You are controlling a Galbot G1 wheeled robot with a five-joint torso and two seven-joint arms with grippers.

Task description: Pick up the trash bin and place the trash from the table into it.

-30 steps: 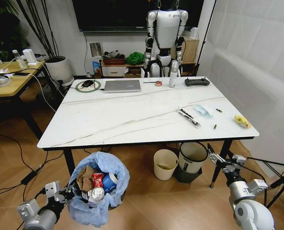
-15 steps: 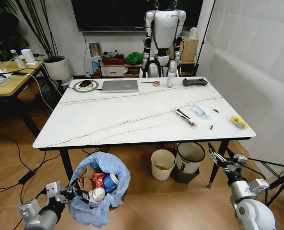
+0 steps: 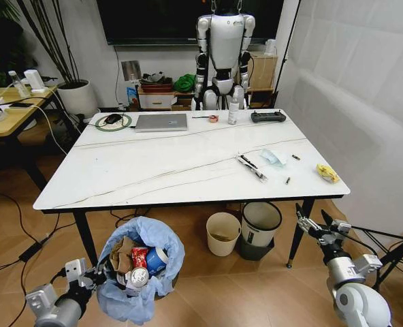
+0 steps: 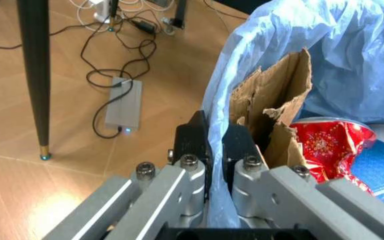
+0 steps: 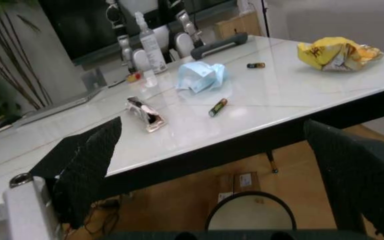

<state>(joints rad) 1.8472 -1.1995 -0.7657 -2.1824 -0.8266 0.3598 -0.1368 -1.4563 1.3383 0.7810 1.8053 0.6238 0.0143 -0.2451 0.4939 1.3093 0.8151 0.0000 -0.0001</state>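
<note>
The trash bin (image 3: 141, 267), lined with a crinkled light-blue bag, hangs low in front of me, short of the table's (image 3: 154, 170) front edge. Inside it lie brown cardboard (image 4: 272, 100), a red wrapper (image 4: 325, 142) and a blue cup (image 3: 157, 257). My left gripper (image 3: 96, 276) (image 4: 217, 147) is shut on the bag-covered rim. On the table's right part sit a light-blue mask (image 3: 271, 157) (image 5: 201, 76), a yellow scrap (image 3: 327, 172) (image 5: 339, 52), a small wrapper (image 3: 250, 166) (image 5: 145, 115) and small bits (image 3: 288, 180). My right gripper (image 3: 317, 223) (image 5: 212, 130) stands open below the table's right front corner.
A cream bucket (image 3: 222, 233) and a white bin with a black rim (image 3: 260, 222) stand under the table. At the far edge are a silver laptop (image 3: 161, 122), a spray bottle (image 3: 233, 109) and a black controller (image 3: 267, 116). A wooden table (image 3: 11, 112) stands at the left.
The whole picture has slid to the left, so the camera has moved. Both grippers and the held bin keep their places in the view.
</note>
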